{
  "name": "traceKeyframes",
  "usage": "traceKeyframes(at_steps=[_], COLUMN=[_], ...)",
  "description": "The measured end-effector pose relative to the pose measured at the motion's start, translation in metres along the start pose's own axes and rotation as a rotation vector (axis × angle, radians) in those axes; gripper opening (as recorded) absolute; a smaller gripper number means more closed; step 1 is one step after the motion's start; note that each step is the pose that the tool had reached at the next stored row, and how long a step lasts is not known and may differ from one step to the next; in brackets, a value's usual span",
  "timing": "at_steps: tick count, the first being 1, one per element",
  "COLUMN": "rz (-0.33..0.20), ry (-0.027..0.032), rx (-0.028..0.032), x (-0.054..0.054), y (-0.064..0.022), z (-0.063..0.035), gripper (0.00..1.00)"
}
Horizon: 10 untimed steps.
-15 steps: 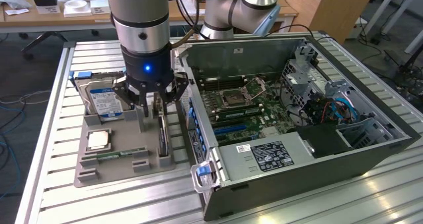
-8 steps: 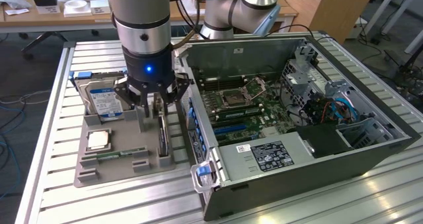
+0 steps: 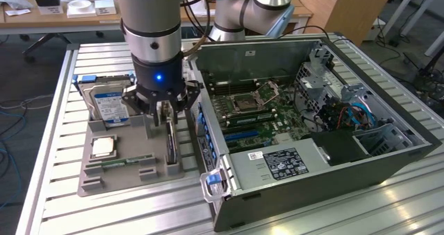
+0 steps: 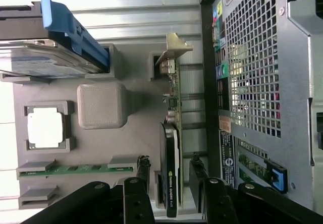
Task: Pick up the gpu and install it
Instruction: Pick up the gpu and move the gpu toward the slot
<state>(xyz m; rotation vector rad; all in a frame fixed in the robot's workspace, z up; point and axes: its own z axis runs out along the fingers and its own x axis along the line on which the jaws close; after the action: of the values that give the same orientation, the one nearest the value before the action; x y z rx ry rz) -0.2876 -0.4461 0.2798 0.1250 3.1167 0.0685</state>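
Gripper (image 4: pixel 169 157) hangs with black fingers spread either side of the thin green circuit-board gpu (image 4: pixel 170 183), not pinching it, which stands on edge in the grey plastic slotted tray (image 4: pixel 136 57), likely so both flat faces meet a grasp.

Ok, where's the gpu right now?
The gpu stands on edge in the grey tray, beside the open computer case on the exterior view's left of it, with the open tool straddling it.
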Motion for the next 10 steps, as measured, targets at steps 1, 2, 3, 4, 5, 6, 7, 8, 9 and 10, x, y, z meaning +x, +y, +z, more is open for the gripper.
traceKeyframes(at_steps=[1, 2, 3, 4, 5, 6, 7, 8, 9, 10], rz=[0.000, 0.000, 0.000, 0.000, 0.000, 0.000, 0.000, 0.000, 0.000, 0.000], ry=[-0.0001, -0.0001, -0.0001, 0.0001, 0.0002, 0.0000, -0.0001, -0.0001, -0.0002, -0.0001], rx=[-0.0001, -0.0001, 0.0000, 0.0001, 0.0002, 0.0000, -0.0001, -0.0001, -0.0002, -0.0001], x=[0.0000, -0.0001, -0.0001, -0.0001, -0.0001, -0.0005, -0.0013, -0.0018, -0.0021, -0.0022], y=[-0.0001, -0.0001, -0.0002, -0.0002, -0.0002, -0.0002, -0.0002, -0.0002, -0.0002, -0.0002], z=[0.0018, 0.0035, 0.0046, 0.0048, 0.0050, 0.0055, 0.0061, 0.0068, 0.0078, 0.0090], gripper=[0.45, 0.45, 0.45, 0.45, 0.45, 0.45, 0.45, 0.45, 0.45, 0.45])
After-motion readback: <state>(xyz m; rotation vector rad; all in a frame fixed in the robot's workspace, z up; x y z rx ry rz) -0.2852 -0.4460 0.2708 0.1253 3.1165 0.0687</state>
